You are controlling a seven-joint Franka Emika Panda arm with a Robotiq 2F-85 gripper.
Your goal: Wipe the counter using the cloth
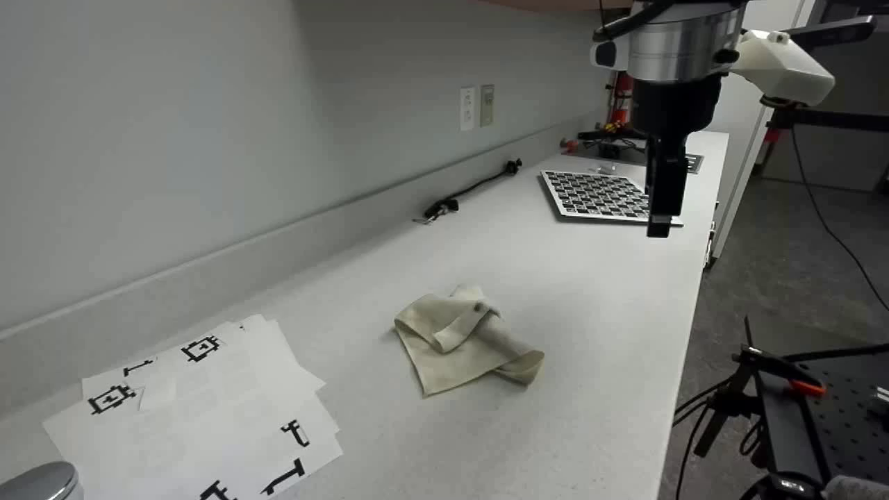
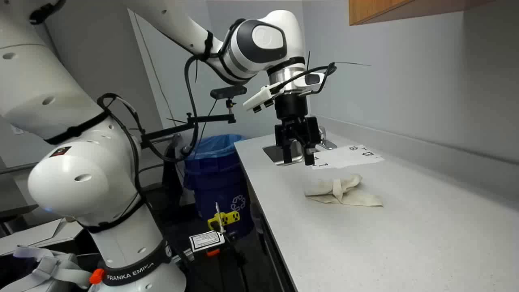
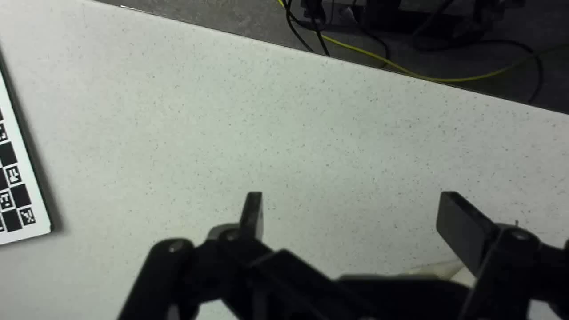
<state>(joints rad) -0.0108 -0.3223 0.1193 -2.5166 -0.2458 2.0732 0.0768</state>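
I have the end effector (image 3: 353,213) hanging above the bench (image 1: 590,430), pointing down, its two fingers (image 3: 462,231) spread wide; through the gap in my wrist view I see speckled bench top. The cloth (image 1: 465,340) lies crumpled on the bench, folds doubled over its upper side, lower than the fingers and apart from them in both exterior views. In my wrist view only a pale bit of it shows, low down, partly hidden by the end effector. Along the bench it sits between the papers (image 1: 208,410) and the board (image 1: 599,196). The papers overlap and carry black marks; the board is checkered black and white. A low backsplash (image 1: 278,257) runs along one long side. In an exterior view I also see a sink (image 2: 271,152) partly hidden behind the end effector, and a blue bin (image 2: 215,182) standing beside the bench.
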